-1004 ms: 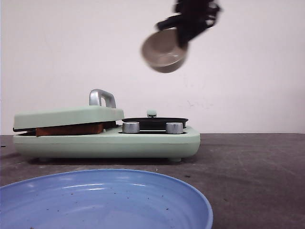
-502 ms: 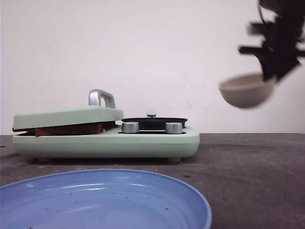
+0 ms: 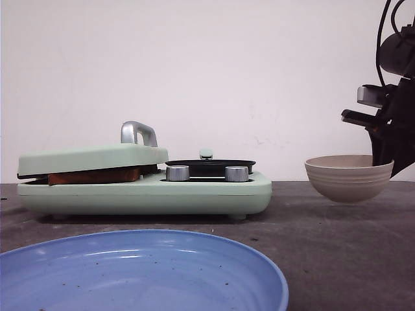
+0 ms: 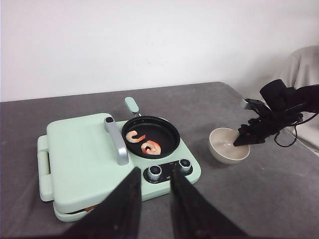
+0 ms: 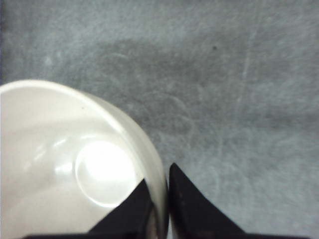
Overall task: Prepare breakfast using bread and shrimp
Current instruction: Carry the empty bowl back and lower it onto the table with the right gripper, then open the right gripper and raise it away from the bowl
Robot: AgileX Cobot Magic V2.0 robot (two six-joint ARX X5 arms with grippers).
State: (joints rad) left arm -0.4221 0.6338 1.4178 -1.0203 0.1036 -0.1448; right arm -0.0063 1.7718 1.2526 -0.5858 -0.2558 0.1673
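Two curled orange-pink shrimp point(image 4: 144, 143) lie in the round black pan point(image 4: 164, 132) of the mint-green breakfast maker point(image 3: 142, 191). Bread point(image 3: 94, 175) shows only as a brown edge under the maker's closed lid point(image 4: 79, 154). My right gripper point(image 5: 159, 174) is shut on the rim of the beige ribbed bowl point(image 5: 75, 169), which is empty. It holds the bowl point(image 3: 348, 176) upright, low at the table to the right of the maker. My left gripper point(image 4: 155, 172) hangs open above the maker's front, with nothing between its fingers.
A large blue plate point(image 3: 142, 272) lies nearest the camera. The maker has a silver lid handle point(image 3: 137, 133) and two knobs point(image 4: 169, 170) at its front. Grey tabletop point(image 3: 337, 246) spreads to the right. A white wall stands behind.
My right gripper has carried the bowl from a tilted pose above the pan rightward and down. The bowl now sits level, low by the table. The maker and plate have not moved.
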